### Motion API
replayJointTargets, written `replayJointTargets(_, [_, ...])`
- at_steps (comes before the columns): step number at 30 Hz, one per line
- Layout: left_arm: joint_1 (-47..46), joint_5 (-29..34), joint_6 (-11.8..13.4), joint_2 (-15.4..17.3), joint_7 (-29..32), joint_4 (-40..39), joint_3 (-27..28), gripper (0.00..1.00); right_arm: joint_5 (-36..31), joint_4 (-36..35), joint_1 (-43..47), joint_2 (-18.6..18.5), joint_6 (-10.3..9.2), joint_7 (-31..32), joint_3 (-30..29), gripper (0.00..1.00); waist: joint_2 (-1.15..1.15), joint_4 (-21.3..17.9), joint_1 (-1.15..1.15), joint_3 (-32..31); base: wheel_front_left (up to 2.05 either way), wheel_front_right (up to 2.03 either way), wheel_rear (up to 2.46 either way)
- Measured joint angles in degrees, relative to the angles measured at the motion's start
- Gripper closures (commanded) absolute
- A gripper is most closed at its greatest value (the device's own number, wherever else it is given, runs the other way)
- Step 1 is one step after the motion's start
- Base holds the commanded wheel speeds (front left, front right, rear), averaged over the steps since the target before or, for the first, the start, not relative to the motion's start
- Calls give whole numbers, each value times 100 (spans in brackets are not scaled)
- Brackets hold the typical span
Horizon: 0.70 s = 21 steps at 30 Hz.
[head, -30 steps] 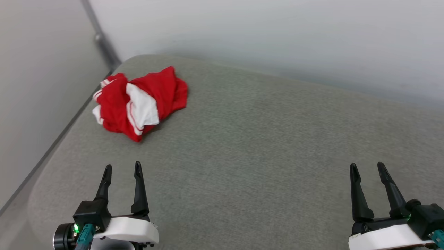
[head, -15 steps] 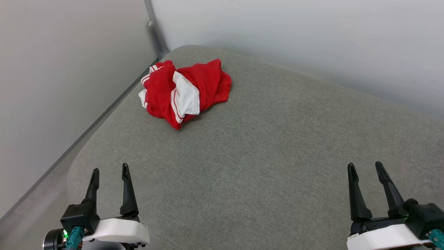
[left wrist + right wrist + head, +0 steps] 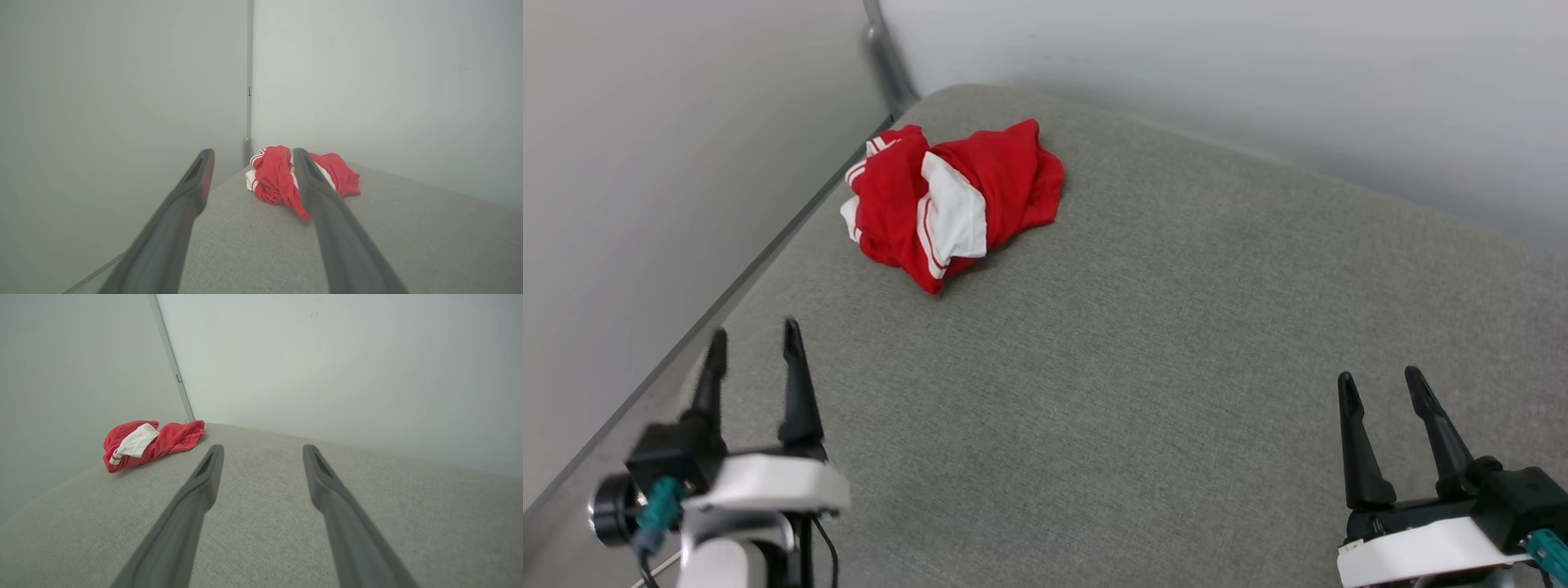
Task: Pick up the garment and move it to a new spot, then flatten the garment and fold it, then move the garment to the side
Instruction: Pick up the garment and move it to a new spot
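Ahead of left claw (image 3: 754, 331), garment (image 3: 953, 204), apparently crumpled

Item 1: left gripper (image 3: 754, 331), near left of the scene. Two long dark fingers (image 3: 799, 392) stand parted with a clear gap and nothing between them, tips pointing to the far side. A black mount sits on a white wrist housing (image 3: 764, 483), with a teal connector (image 3: 660, 505) on its left. It is slightly blurred in the head view and reaches farther than the right.

Item 2: right gripper (image 3: 1379, 376), near right. Its dark fingers (image 3: 1357, 449) are parted and empty, tips pointing far and leaning a little left. A white housing (image 3: 1421, 551) lies below them, with a black block (image 3: 1523, 494) at its right.
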Motion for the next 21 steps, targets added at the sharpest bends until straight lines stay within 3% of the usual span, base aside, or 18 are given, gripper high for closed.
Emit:
replayJointTargets(6, [-1044, 56, -416, 153, -1, 94, 573, 0, -288, -126, -197, 1, 0, 0, -57, 0, 0, -174, 0, 380, 0, 0, 0])
replayJointTargets(15, [-2787, -158, -773, 443, 0, 364, 1157, 0, -780, -487, -610, 1, 0, 0, -151, 0, 0, -474, 1, 1272, 0, 0, 0])
replayJointTargets(21, [-3702, -253, -873, 917, 0, 926, 1015, 0, -958, -715, -764, -134, 0, 1, -168, 0, 0, -656, 1, 1854, 0, 0, 0])
